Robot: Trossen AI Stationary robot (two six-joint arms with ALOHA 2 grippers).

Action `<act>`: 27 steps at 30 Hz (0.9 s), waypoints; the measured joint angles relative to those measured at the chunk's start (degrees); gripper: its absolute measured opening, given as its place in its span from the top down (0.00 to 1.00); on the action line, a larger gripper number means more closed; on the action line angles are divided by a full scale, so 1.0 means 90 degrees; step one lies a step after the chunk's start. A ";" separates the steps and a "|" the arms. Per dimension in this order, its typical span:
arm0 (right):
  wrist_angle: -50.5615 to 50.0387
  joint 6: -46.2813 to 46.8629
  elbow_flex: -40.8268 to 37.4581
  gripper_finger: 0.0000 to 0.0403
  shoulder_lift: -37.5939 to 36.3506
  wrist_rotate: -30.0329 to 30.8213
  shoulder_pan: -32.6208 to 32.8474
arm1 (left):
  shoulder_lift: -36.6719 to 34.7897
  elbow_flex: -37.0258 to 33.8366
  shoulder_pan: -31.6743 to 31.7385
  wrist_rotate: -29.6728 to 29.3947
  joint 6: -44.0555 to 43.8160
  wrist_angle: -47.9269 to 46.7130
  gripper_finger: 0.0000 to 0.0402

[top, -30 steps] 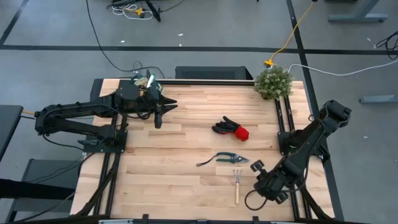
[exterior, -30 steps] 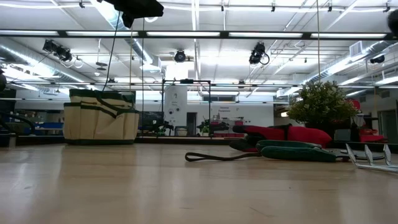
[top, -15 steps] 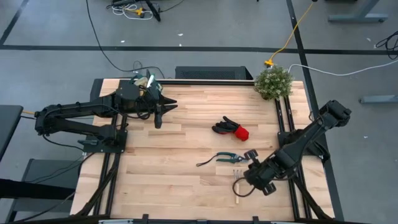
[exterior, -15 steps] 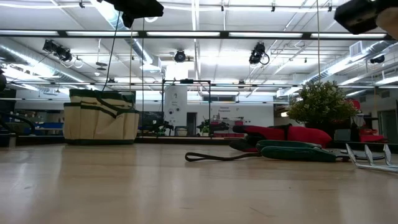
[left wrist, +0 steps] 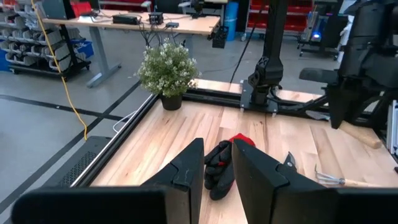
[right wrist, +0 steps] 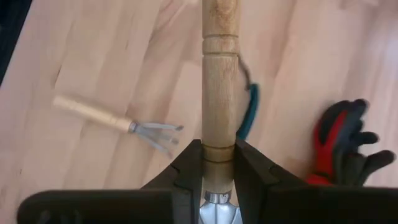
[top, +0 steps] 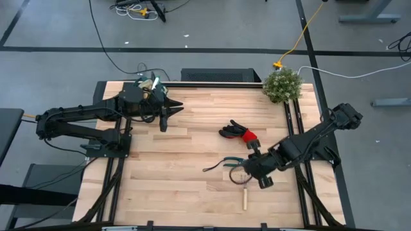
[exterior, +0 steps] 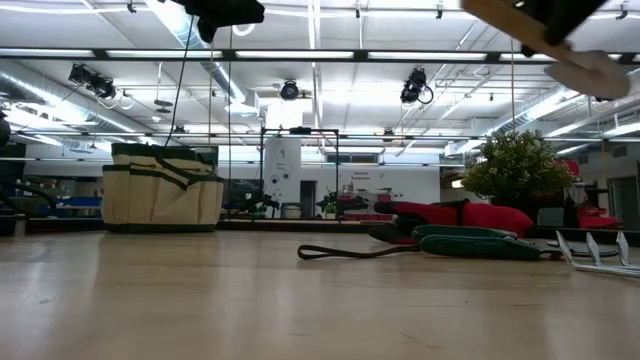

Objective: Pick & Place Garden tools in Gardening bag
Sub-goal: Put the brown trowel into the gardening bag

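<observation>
A wooden-handled tool (right wrist: pixel 219 74) is clamped in the right end effector (right wrist: pixel 219 163), held above the counter (top: pixel 186 173) over the pruning shears (top: pixel 232 163), with the rake (top: pixel 244 194) lying just nearer. The left end effector (left wrist: pixel 216 169), fingers slightly apart and empty, is held by the gardening bag (exterior: pixel 162 188) at far left.

Garden tools on the table, bag at the far left corner

Gloves (top: pixel 239 133), shears (top: pixel 232 163) and rake (top: pixel 244 192) lay flat; a wooden-handled tool (right wrist: pixel 219 81) was held aloft; the bag (exterior: pixel 162 188) stood upright.
</observation>
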 joint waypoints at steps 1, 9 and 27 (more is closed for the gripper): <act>-0.0023 0.0000 0.0069 0.83 0.0000 0.0000 -0.0109 | 0.0000 0.0000 0.0000 0.0000 0.0000 0.0042 0.78; 0.0045 -0.0015 0.0635 0.84 0.0000 0.0273 -0.0800 | 0.0000 0.0001 0.0000 0.0000 0.0000 0.0126 0.78; 0.2515 -0.0224 0.0994 0.84 0.0000 0.0550 -0.2181 | 0.0000 0.0001 0.0000 0.0537 -0.0002 0.0338 0.78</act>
